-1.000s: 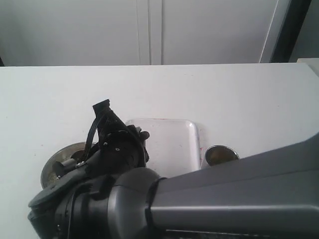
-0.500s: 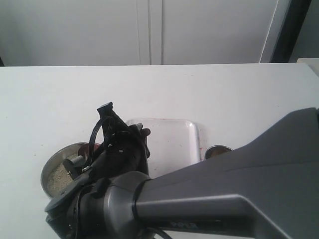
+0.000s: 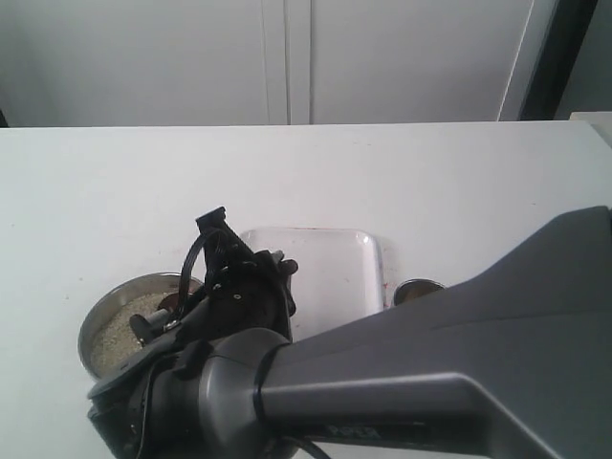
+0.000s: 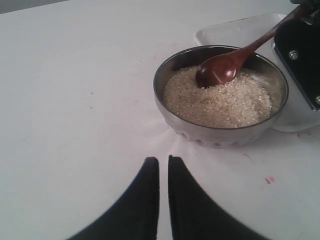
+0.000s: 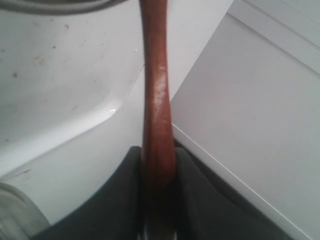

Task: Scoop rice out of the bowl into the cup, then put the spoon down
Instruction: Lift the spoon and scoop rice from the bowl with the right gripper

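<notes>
The steel bowl (image 4: 220,131) holds a bed of rice (image 4: 225,102); in the exterior view the bowl (image 3: 96,320) sits front left. The wooden spoon (image 4: 216,71) rests its scoop on the rice, its handle (image 5: 155,90) running up into my right gripper (image 5: 157,162), which is shut on it. That gripper (image 3: 244,287) hangs just right of the bowl. My left gripper (image 4: 163,161) is slightly open, holds nothing and hangs well above the table, a little short of the bowl. The cup (image 3: 418,288) stands right of the tray, mostly hidden by the right arm.
A white rectangular tray (image 3: 335,263) lies between bowl and cup, touching the bowl's far side (image 4: 235,30). The right arm's grey body (image 3: 430,373) fills the lower right of the exterior view. A white wall stands behind the table.
The right gripper has shifted down and to the right with the spoon, uncovering more of the bowl and rice. The arm's body now hides more of the cup.
</notes>
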`<action>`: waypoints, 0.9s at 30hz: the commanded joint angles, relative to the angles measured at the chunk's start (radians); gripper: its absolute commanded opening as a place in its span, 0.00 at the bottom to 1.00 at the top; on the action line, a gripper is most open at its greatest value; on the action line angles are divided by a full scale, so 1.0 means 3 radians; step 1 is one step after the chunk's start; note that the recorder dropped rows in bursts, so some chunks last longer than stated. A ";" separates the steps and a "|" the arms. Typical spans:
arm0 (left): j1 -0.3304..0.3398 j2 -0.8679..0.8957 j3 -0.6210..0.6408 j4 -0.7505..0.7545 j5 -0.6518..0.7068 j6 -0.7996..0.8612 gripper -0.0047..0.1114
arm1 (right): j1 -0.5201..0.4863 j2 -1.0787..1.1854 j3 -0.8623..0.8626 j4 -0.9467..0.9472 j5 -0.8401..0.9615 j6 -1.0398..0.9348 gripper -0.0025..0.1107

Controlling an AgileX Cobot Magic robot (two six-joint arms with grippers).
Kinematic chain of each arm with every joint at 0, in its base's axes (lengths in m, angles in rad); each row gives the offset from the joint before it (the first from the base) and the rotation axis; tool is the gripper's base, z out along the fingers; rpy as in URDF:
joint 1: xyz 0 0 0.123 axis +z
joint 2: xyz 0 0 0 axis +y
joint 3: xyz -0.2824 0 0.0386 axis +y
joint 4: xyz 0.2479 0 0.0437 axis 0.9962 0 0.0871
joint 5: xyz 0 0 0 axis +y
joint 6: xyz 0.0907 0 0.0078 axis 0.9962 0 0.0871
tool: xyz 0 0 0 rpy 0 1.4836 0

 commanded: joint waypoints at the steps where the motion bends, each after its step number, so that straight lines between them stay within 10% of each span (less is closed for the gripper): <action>1: -0.0023 0.0003 -0.0023 -0.0037 0.0009 -0.0006 0.16 | -0.0012 -0.0001 -0.0040 0.0169 0.0030 -0.0189 0.02; 27: -0.0023 0.0003 -0.0023 -0.0037 0.0009 -0.0006 0.16 | -0.0012 -0.0273 -0.0350 0.1246 -0.0126 -0.0668 0.02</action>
